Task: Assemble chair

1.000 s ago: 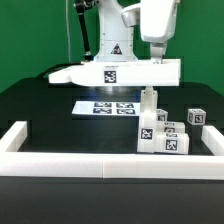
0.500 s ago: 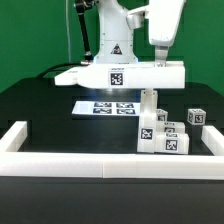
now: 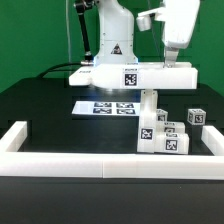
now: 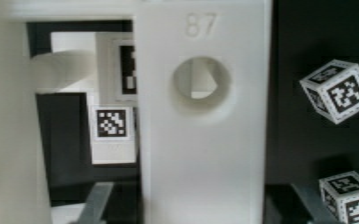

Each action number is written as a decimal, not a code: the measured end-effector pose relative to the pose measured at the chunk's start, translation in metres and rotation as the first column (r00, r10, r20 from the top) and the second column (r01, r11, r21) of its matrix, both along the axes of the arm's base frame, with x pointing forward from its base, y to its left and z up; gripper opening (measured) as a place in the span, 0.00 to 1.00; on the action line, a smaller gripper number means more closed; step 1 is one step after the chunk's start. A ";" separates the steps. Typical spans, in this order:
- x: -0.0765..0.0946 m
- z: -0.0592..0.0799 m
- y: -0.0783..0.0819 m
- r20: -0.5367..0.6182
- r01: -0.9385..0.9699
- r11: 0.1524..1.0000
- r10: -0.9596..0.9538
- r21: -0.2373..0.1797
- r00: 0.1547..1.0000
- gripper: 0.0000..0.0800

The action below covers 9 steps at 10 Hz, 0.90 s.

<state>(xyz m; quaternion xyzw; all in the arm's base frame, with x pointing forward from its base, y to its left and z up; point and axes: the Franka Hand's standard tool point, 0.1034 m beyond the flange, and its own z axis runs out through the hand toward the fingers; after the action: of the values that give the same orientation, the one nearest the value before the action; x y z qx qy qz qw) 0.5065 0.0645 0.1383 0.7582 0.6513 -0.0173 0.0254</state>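
- My gripper (image 3: 172, 63) is clenched on the seat slab (image 3: 135, 76); I pinch it near its end toward the exterior view's right; it hangs level in the air, clear of the black table (image 3: 40, 110)
- The slab's front edge shows a black-and-white tag (image 3: 130, 77); its free end reaches out toward the exterior view's left
- Under the slab, flat on the table, lies the marker board (image 3: 100, 107); the two are well apart, one above the other
- Toward the exterior view's right the other chair parts (image 3: 162, 135) stand bunched together; they are chunky white blocks bearing tags, touching one another
- One upright post (image 3: 148, 102) rises out of that bunch; its top comes close beneath the slab; I cannot tell whether they touch
- A small tagged block (image 3: 197, 117) sits just beside the bunch, farthest to the exterior view's right
- The white border rail (image 3: 100, 165) runs along the near edge of the table and turns back at both corners
- In the wrist view the slab fills the middle; a round hole (image 4: 201, 80) is cut in it, with a raised number next to it; two tagged cubes (image 4: 341, 88) show on the dark table beside it; my fingertips are not clearly visible here
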 end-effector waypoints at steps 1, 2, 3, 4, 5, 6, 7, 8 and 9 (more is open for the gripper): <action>0.000 -0.001 0.000 -0.001 0.000 1.000 0.000 0.000 1.000 0.36; 0.000 -0.001 0.000 -0.002 0.000 1.000 0.000 0.000 1.000 0.36; -0.002 -0.001 0.000 -0.003 -0.001 1.000 0.001 0.000 1.000 0.36; -0.005 -0.003 0.002 -0.005 -0.006 1.000 0.006 -0.001 1.000 0.36; -0.005 -0.003 0.005 -0.003 -0.012 1.000 0.012 0.000 1.000 0.36; -0.005 -0.003 0.007 0.003 -0.011 1.000 0.011 0.002 1.000 0.36; -0.004 -0.004 0.009 0.009 -0.012 1.000 0.012 0.001 1.000 0.36; -0.003 -0.004 0.009 0.014 -0.011 1.000 0.011 0.002 1.000 0.36; -0.003 -0.004 0.008 0.014 -0.010 1.000 0.010 0.002 1.000 0.36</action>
<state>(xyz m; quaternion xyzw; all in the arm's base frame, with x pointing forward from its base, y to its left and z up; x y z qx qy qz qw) 0.5031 0.0728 0.1344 0.7549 0.6551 -0.0109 0.0292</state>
